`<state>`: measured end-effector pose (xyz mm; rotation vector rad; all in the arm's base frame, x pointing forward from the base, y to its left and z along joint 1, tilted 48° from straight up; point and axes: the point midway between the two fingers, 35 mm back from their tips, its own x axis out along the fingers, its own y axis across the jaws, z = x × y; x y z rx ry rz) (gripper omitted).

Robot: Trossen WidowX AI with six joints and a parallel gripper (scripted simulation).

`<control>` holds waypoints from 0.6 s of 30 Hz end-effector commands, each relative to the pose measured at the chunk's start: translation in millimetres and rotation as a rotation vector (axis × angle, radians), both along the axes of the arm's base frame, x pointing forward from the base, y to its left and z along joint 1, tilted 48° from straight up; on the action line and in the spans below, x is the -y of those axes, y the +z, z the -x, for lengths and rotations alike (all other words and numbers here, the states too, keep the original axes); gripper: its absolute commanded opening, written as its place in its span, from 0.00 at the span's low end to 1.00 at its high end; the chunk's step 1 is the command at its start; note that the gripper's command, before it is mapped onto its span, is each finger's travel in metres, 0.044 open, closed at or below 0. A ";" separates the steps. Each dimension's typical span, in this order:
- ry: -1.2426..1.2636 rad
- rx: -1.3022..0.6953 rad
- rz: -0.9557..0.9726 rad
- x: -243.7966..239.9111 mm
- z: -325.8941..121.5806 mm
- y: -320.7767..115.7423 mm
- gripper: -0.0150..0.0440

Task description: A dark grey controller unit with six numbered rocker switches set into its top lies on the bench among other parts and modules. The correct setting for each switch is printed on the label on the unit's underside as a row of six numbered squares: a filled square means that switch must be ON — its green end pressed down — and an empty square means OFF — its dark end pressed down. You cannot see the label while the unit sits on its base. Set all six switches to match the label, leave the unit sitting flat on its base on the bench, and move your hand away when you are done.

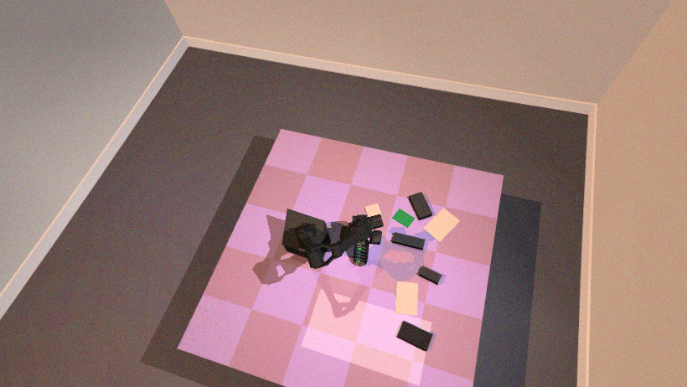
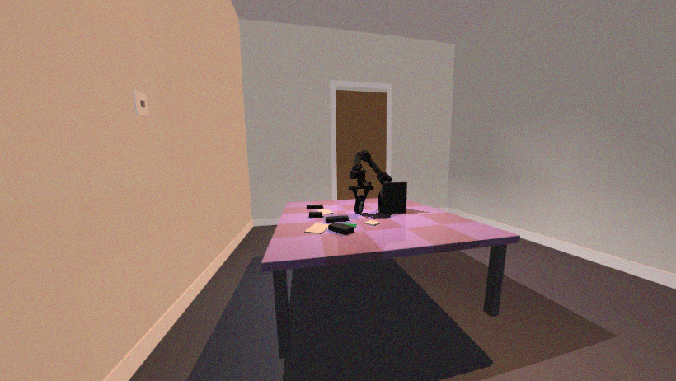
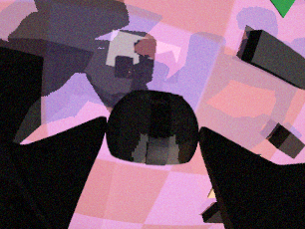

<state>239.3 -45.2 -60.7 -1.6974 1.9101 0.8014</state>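
Observation:
The dark grey controller unit (image 1: 360, 253) (image 2: 359, 205) (image 3: 152, 128) is held end-down and slightly tilted, clear of its flat base. Its row of switches with green marks shows in the top view, but the single settings are too small to read. My gripper (image 3: 153, 126) is shut on the unit, with one finger on each side of it in the wrist view. The wrist view shows only a dark rounded end of the unit. The label cannot be read in any view. It is unclear whether the unit's lower end touches the bench (image 1: 269, 307) (image 2: 453, 232).
Black blocks (image 1: 407, 240) (image 1: 420, 205) (image 1: 430, 275) (image 1: 415, 335) lie beyond the gripper. A green plate (image 1: 402, 218) and cream plates (image 1: 373, 209) (image 1: 441, 224) (image 1: 406, 297) lie among them. A large dark box (image 1: 305, 225) (image 2: 394, 197) stands at the arm's base.

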 end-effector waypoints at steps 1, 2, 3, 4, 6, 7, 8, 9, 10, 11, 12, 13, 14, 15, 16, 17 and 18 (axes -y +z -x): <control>-0.018 -0.007 0.004 3.0 2.7 -4.8 0.83; -0.018 -0.007 0.004 2.7 2.8 -5.5 0.83; -0.018 -0.007 0.004 2.4 2.9 -6.3 0.83; -0.018 -0.007 0.004 2.1 2.9 -7.0 0.83; -0.018 -0.006 0.004 1.5 3.1 -8.5 0.83; -0.018 -0.006 0.004 1.3 3.2 -9.2 0.83; -0.018 -0.006 0.004 1.0 3.2 -10.0 0.83; -0.018 -0.006 0.004 0.7 3.3 -10.7 0.83; -0.018 -0.006 0.004 0.5 3.4 -11.5 0.83; -0.018 -0.006 0.004 0.2 3.4 -12.2 0.83; -0.018 -0.006 0.004 -0.1 3.5 -12.9 0.83; -0.018 -0.006 0.004 -0.3 3.6 -13.7 0.83; -0.018 -0.006 0.004 -0.6 3.7 -14.4 0.83; -0.018 -0.006 0.004 -0.8 3.7 -15.2 0.83; -0.018 -0.006 0.004 -1.0 3.8 -15.9 0.83; -0.018 -0.006 0.004 -1.3 3.9 -16.7 0.83; -0.018 -0.006 0.004 -1.5 4.0 -17.4 0.83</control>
